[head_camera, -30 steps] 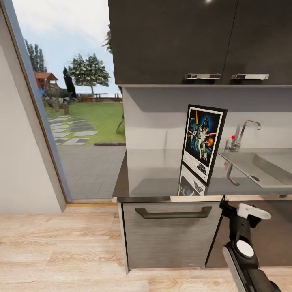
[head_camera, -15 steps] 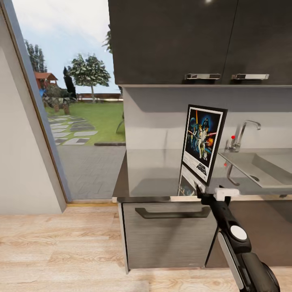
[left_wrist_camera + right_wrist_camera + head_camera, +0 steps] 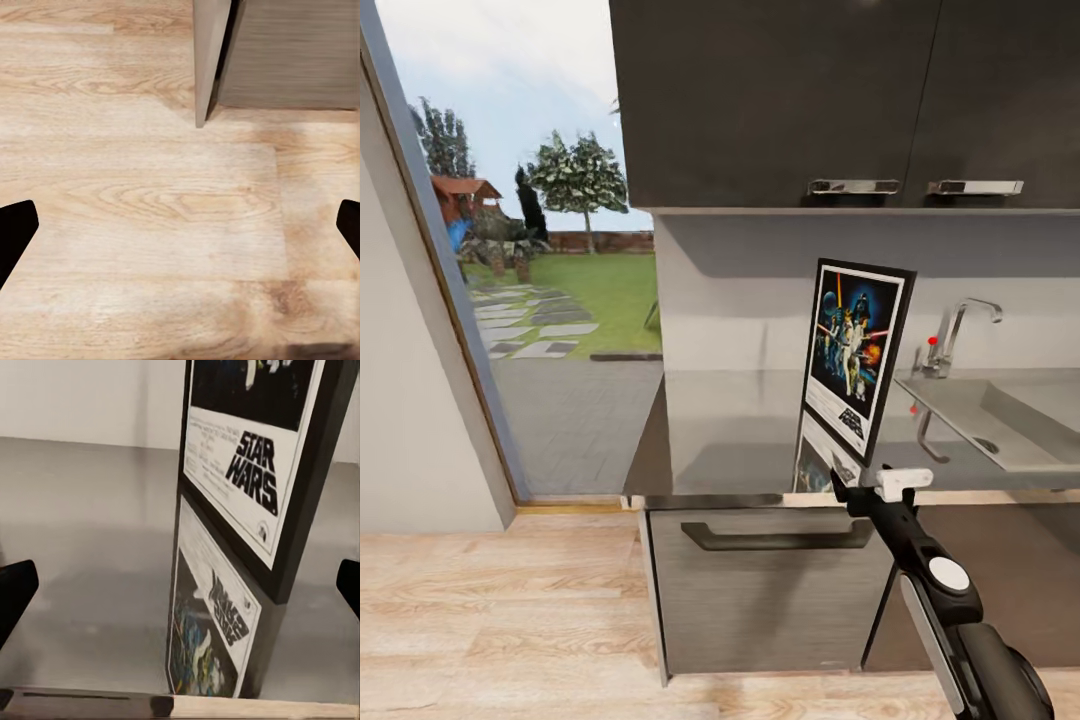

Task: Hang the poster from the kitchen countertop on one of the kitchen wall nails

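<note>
My left gripper (image 3: 180, 225): fingers spread wide, their dark tips at the two sides of my left wrist view; nothing between them, only the wooden floor (image 3: 150, 225) beneath and a corner of the grey cabinet (image 3: 285, 52).
My right arm: reaches up from the lower right of my head view toward the counter's front edge.
My right gripper (image 3: 872, 482): at the front edge of the kitchen countertop (image 3: 740, 430), just below the poster's lower corner. In my right wrist view its fingers are wide apart, tips at the two sides, gripping nothing; I cannot tell whether it touches the counter edge.
Poster (image 3: 857, 357): stands upright on the countertop, long axis vertical, close to the front edge, between the open stretch of steel and the sink (image 3: 1000, 415).
Poster facing: its printed face is turned toward me and to my left; the title lettering is at the bottom, the artwork above.
Poster reflection: mirrored in the shiny steel directly under its lower edge.
Tap (image 3: 960, 330): chrome, behind the sink, beyond the poster to the right.
Upper cabinets (image 3: 780, 100): dark, with chrome handles, above the counter.
Window (image 3: 540, 250): far left, garden and trees outside.
</note>
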### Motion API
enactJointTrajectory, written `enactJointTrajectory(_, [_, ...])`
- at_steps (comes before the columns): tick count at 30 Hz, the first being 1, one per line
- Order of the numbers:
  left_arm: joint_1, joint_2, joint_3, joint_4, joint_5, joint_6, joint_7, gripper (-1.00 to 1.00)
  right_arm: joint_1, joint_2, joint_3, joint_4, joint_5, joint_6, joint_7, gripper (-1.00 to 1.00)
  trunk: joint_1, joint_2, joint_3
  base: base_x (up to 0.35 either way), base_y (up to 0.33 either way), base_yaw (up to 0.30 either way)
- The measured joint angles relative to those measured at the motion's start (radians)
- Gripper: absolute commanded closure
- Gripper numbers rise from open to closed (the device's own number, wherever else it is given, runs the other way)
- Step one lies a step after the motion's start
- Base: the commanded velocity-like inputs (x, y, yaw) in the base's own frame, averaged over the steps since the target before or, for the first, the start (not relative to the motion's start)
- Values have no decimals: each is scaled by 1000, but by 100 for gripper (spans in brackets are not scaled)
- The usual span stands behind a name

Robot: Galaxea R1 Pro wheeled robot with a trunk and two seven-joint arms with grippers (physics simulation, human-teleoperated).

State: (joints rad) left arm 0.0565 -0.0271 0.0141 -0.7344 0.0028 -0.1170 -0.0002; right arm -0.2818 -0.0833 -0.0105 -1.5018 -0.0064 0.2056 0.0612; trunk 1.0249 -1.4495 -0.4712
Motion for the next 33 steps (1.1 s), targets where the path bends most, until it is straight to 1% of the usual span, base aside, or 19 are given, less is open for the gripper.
enactJointTrajectory(2, [0,0,0,0,0,0,0,-100,0,-6,0,5,0,1,1,-100,0,0,0,18,-17,0])
enactJointTrajectory(6, [0,0,-1,1,0,0,0,-100,-2,-41,0,14,-4,4,4,-100,0,0,0,51,-55,0])
enactJointTrajectory(7, [0,0,-1,1,0,0,0,-100,-4,-56,0,22,-6,5,5,-100,0,0,0,134,-144,0])
enactJointTrajectory(10, [0,0,-1,1,0,0,0,-100,-10,-72,0,38,-8,6,9,-100,0,0,0,168,-181,0])
enactJointTrajectory(12, [0,0,0,1,0,0,0,-100,-30,-82,1,67,-9,8,30,-100,0,0,0,124,-136,0])
enactJointTrajectory(14, [0,0,0,1,0,0,0,-100,-40,-85,0,83,-10,8,58,-100,0,0,0,64,-70,0])
enactJointTrajectory(19, [0,0,0,2,0,-1,0,-100,-48,-87,0,95,-10,8,88,-100,0,0,0,29,-32,0])
enactJointTrajectory(33, [0,0,1,2,0,-1,0,-100,-52,-85,-1,100,-13,8,98,-100,0,0,0,90,-3,0])
